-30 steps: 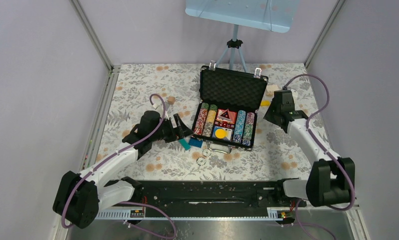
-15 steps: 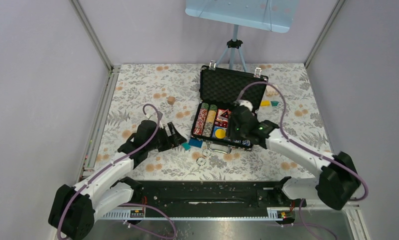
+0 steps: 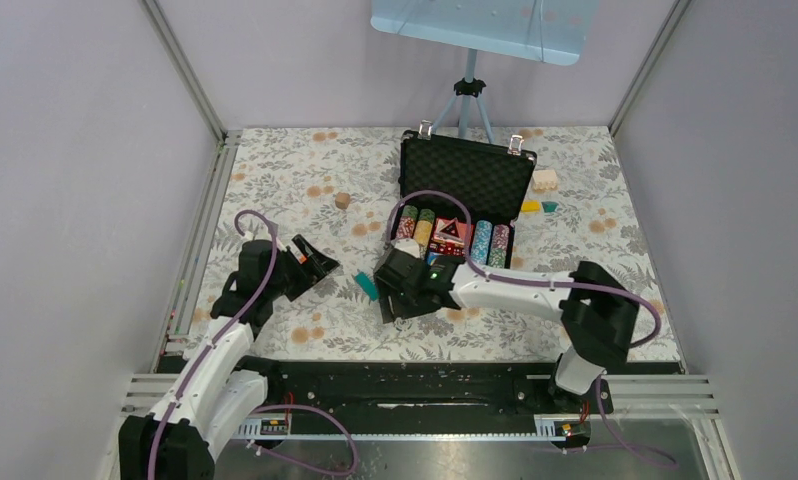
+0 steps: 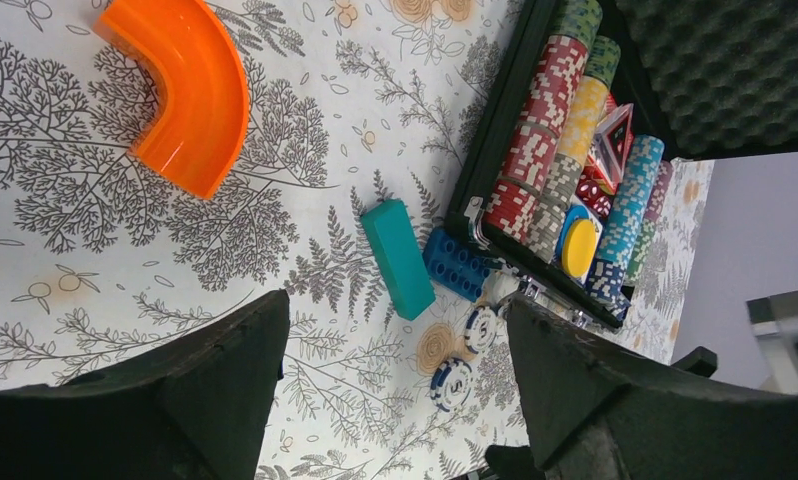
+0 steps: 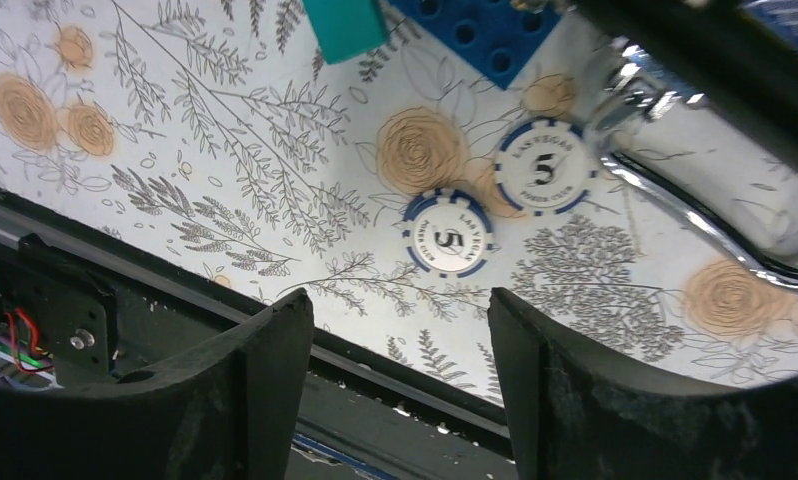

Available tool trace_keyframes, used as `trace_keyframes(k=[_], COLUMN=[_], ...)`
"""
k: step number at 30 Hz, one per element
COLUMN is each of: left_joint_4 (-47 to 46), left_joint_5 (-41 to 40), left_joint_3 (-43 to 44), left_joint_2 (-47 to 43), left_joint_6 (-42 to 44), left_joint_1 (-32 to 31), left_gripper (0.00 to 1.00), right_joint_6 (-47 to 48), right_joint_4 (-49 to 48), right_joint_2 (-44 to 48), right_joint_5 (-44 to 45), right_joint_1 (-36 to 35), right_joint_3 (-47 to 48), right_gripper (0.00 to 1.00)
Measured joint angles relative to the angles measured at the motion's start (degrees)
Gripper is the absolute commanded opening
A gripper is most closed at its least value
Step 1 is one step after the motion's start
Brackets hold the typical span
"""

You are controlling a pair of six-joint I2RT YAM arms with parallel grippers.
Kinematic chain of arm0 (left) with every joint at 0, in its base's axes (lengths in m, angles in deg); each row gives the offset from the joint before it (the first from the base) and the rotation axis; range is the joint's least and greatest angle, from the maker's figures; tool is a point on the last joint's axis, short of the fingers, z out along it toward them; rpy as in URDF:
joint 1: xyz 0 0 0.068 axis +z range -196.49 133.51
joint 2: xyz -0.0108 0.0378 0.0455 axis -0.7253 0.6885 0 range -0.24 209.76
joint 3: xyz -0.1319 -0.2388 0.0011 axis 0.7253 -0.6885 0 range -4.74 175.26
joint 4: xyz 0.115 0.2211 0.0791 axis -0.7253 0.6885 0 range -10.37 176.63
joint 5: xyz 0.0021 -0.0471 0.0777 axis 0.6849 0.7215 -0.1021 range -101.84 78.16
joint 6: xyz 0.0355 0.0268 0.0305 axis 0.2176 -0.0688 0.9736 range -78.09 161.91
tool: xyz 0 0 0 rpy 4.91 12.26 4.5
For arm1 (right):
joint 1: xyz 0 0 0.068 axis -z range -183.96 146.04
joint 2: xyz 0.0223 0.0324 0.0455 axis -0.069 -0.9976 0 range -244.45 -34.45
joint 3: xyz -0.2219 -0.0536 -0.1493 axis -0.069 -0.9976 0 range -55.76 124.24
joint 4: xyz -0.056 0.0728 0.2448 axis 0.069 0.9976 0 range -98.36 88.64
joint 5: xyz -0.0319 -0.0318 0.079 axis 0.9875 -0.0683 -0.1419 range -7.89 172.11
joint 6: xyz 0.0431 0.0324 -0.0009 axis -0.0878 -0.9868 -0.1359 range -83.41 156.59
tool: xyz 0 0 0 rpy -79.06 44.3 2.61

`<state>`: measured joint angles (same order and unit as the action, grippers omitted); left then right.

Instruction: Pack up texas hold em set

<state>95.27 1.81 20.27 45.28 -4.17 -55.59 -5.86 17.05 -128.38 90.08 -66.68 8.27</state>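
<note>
Case (image 3: 465, 180) is open mid-table toward the back, lid up, foam lining showing. Chip rows (image 4: 545, 140) sit in the tray, with the yellow disc (image 4: 579, 247) and red dice (image 4: 597, 193) between them.

Right gripper (image 3: 400, 298) is low over the floral table (image 3: 275, 180), just in front of the case. Its jaws are spread and hold nothing. On the right wrist cam, a loose chip (image 5: 447, 235) lies flat below the gap, marked 5. A second chip (image 5: 546, 165) lies just beside it, nearer the silver handle (image 5: 690, 225). Neither chip touches a finger (image 5: 265, 380).

Left gripper (image 3: 320, 262) is off to the left, well apart from the case, jaws wide and empty.

Teal brick (image 4: 398, 258) lies just beside the case's left corner. Blue brick (image 4: 455, 265) lies between it and the case, against the case front; can't tell if the bricks touch. Orange piece (image 4: 190, 90) is further left, well apart.
</note>
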Motion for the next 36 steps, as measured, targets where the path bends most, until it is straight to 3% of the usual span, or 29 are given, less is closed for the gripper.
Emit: trace_keyframes(k=[10, 36], left_joint_4=[1.05, 0.52], left_joint_5=[1.99, 4.13], left_joint_3=[-0.04, -0.31], left_joint_2=[-1.20, -1.16], left_joint_6=[1.07, 1.20], left_joint_1=[0.72, 0.96], left_gripper=[0.79, 0.79], right_joint_6=[-1.55, -1.55], right_joint_4=[6.01, 7.43], right_joint_2=[-9.35, -15.02], right_joint_5=[0.13, 0.11], right_joint_1=[-2.01, -1.18], right_joint_3=[4.83, 7.87], right_gripper=[0.71, 0.65])
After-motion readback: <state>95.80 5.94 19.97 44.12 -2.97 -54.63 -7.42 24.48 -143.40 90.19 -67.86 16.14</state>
